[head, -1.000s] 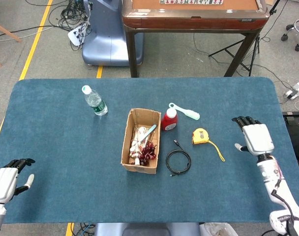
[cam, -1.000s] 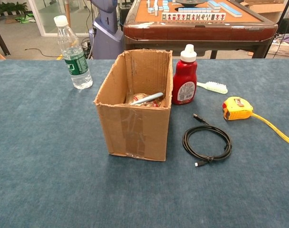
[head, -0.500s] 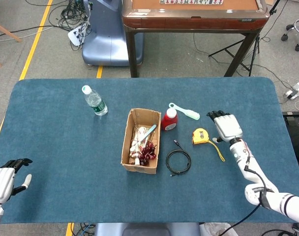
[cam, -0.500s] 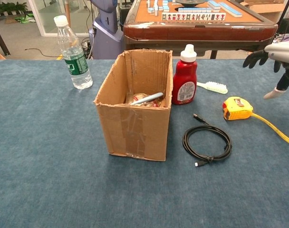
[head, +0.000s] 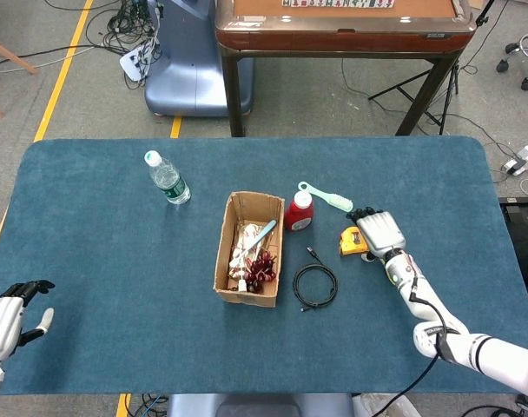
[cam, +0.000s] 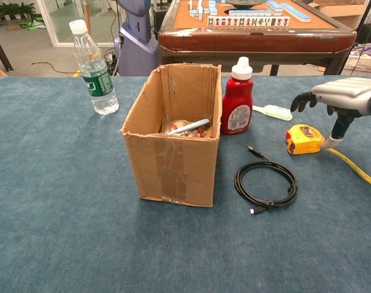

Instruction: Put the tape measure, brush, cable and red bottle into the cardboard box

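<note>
Right hand (cam: 339, 97) hovers spread, empty, above yellow tape measure (cam: 304, 139) on blue cloth table (head: 99, 261), beside brown cardboard box (cam: 173, 152). Left hand (head: 3, 317) idle, open. Risk: loose yellow strap (cam: 353, 166) drags or snags on lifting

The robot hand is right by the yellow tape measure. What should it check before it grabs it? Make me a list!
1. Right hand is above the tape measure: ok, it hovers just over it, thumb down beside it.
2. Right hand holds nothing: ok, fingers apart.
3. Tape measure's loose yellow strip lies out on the table and may drag: not ok.
4. Cardboard box has its top open: ok.
5. Room left inside the box: cannot tell, some things already lie in it.
6. Red bottle stands close to the box, on the way there: not ok, it might get bumped.
</note>
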You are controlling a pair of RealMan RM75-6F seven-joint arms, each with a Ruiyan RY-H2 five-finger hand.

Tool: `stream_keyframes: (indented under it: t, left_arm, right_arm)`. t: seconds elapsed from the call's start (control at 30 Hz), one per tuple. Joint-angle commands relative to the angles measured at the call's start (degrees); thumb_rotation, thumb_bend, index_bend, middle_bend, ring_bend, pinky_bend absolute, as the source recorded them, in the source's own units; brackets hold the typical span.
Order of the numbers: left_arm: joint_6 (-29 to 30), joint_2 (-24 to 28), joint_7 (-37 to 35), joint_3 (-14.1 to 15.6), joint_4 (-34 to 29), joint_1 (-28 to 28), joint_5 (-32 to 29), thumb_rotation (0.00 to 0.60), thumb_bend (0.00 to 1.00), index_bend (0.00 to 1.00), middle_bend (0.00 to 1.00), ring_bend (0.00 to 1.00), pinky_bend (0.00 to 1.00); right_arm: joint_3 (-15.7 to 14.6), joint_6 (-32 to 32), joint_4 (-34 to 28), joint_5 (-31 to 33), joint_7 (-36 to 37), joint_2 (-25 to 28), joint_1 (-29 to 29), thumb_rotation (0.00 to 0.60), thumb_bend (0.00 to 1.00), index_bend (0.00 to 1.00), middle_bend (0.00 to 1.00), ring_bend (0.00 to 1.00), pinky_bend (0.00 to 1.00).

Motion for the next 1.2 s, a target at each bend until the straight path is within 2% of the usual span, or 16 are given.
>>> stream_keyframes:
  t: [0.03,0.27,0.47,0.93,1.1,1.2]
  left_arm:
    - [-0.02,0.02,-0.03,-0.03,-0.01,0.01,-0.05,0.600,0.35,0.33,0.41,0.35,0.55]
    - [0.12,0.16,-0.32,-0.08,-0.12,0.14,-0.07,0.600,0.35,0.33,0.41,0.35,0.55]
    - [0.31,0.32,-0.45,-0.12,-0.29,0.27,-0.05,0.600,0.35,0.33,0.41,0.35,0.55]
    - [0.46,0.38,-0.33,-0.20,-0.30,0.55,-0.35,0.600,0.35,0.33,0.41,0.35,0.55]
    - [0.41,0.46,-0.52,-0.34,-0.26,0.65,-0.80,0.600,0.35,0.33,0.41,0.35,0.55]
    - [0.30,0.41,-0.39,-0.39,-0.14,0.65,-0.97,0.600,0.35,0.33,0.41,0.35,0.55]
  right_arm:
    - [-0.46,-0.79,1.14,0.54,-0.11,-1.02,0.87,0.600,0.00,0.20,0.20,0.17,0.35]
    - [-1.26,-1.46,3.32,0.76,0.42,-3.04,2.05,0.600,0.00,0.20,0.25,0.17,0.35]
    - [-1.73,-1.78,4.59,1.32,0.65,-4.03,2.69,0.600,0.08,0.21,0.31,0.22,0.36]
    - [-2.39,0.28,6.84,-1.25,3.81,-5.57,2.49,0.600,0.21,0.41,0.53,0.45,0.57]
    - [-2.30,2.24,3.49,-3.88,5.29,-3.10,1.97,0.600,0.21,0.42,0.54,0.46,0.57]
    - [-1.92,5.70,-2.29,-5.73,4.03,0.64,1.32,0.600,0.21,0.42,0.54,0.46,0.57]
